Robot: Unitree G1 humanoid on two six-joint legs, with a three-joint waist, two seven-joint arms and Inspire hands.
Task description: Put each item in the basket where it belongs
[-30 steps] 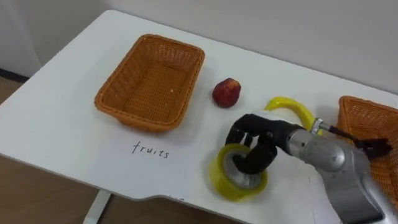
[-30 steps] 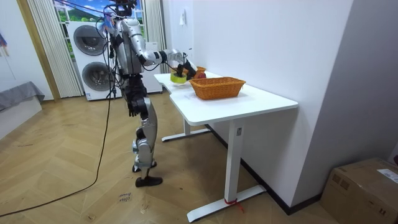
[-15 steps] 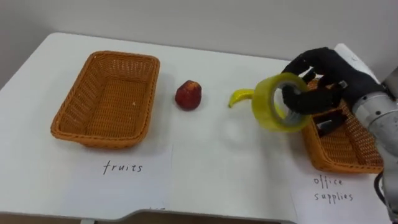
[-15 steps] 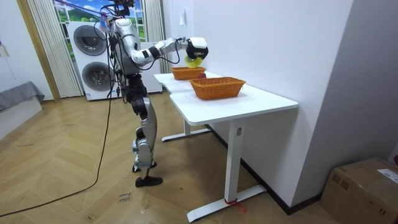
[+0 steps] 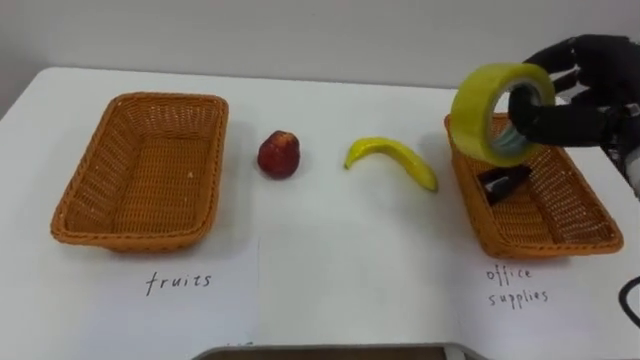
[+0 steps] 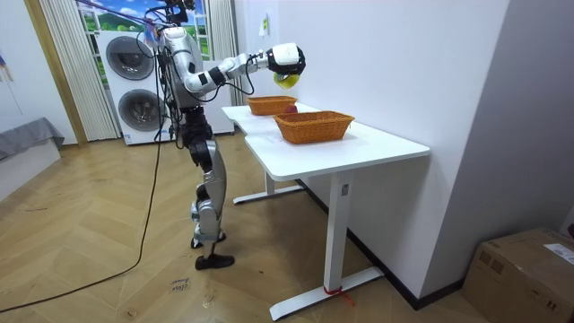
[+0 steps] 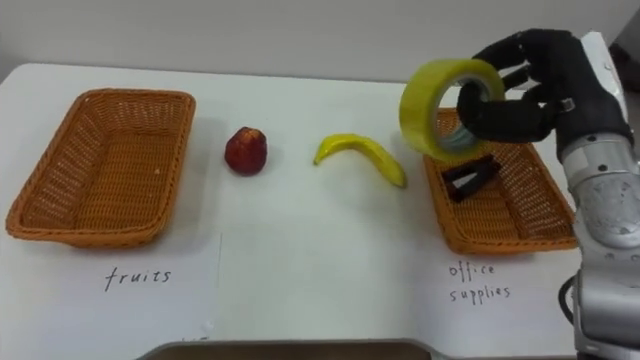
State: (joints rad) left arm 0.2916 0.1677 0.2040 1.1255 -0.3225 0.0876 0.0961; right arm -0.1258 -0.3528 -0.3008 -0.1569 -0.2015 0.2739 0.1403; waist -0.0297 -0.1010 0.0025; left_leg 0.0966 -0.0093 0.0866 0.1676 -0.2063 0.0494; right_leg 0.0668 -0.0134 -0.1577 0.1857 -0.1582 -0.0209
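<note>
White bench [image 6: 377, 144], two stacked washing machines [image 6: 132, 85] at ten o'clock, curtain [image 6: 63, 72] beside them, cardboard box [image 6: 525, 271] at four o'clock

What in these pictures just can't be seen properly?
Black item in the office supplies basket: eye views, too small and dark to identify.
Right hand: left eye view, cut off by the right edge; the tape roll it holds covers part of it.
Banana: room view, too small to make out.

A: Upper right of the frame?
B: Gripping a yellow tape roll [image 7: 438, 110] in the right hand [image 7: 535, 85], over the right-hand basket [image 7: 505, 238].
A: And mid-frame?
B: Lying apart on the table [image 7: 300, 235]: banana [image 7: 360, 157], red fruit [image 7: 246, 150].
</note>
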